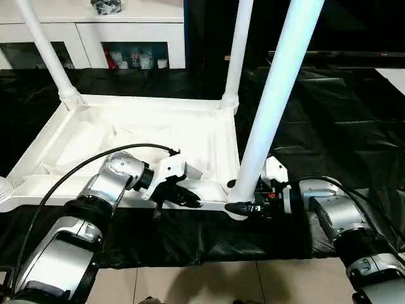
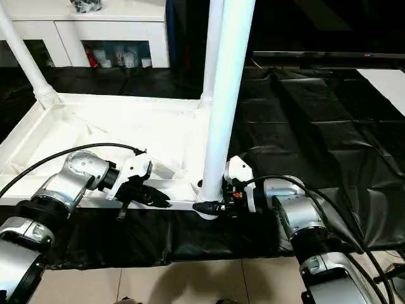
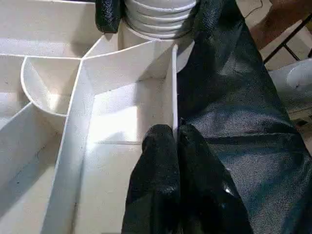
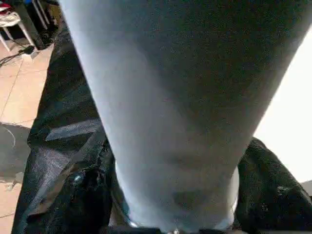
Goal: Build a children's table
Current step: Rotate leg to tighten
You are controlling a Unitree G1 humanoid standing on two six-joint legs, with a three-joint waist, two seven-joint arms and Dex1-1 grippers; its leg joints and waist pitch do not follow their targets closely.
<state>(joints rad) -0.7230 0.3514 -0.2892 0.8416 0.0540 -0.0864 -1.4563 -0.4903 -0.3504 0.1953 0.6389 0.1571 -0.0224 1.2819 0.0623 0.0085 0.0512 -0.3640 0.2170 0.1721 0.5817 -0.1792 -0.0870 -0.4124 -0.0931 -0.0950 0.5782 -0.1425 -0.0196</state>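
Note:
The white tabletop [image 1: 152, 100] lies upside down on a black sheet, ribbed underside up. Two white legs stand in its far corner sockets, one on the left [image 1: 47, 54] and one on the right [image 1: 237, 50]. A third leg [image 1: 278, 88] rises from the near right socket. My right gripper [image 1: 242, 204] is shut around that leg's base, and its black fingers [image 4: 80, 195] flank the tube. My left gripper [image 1: 183, 197] is shut on the tabletop's near rim [image 3: 173, 97], a little left of that socket. The near left socket [image 1: 3, 190] sits at the picture's edge.
A white cabinet with glass doors [image 1: 95, 31] stands behind the tabletop. The black sheet [image 1: 329, 114] stretches far to the right. A dark low bar [image 1: 354, 57] runs at the back right. Tiled floor [image 1: 221, 285] begins just in front of the sheet.

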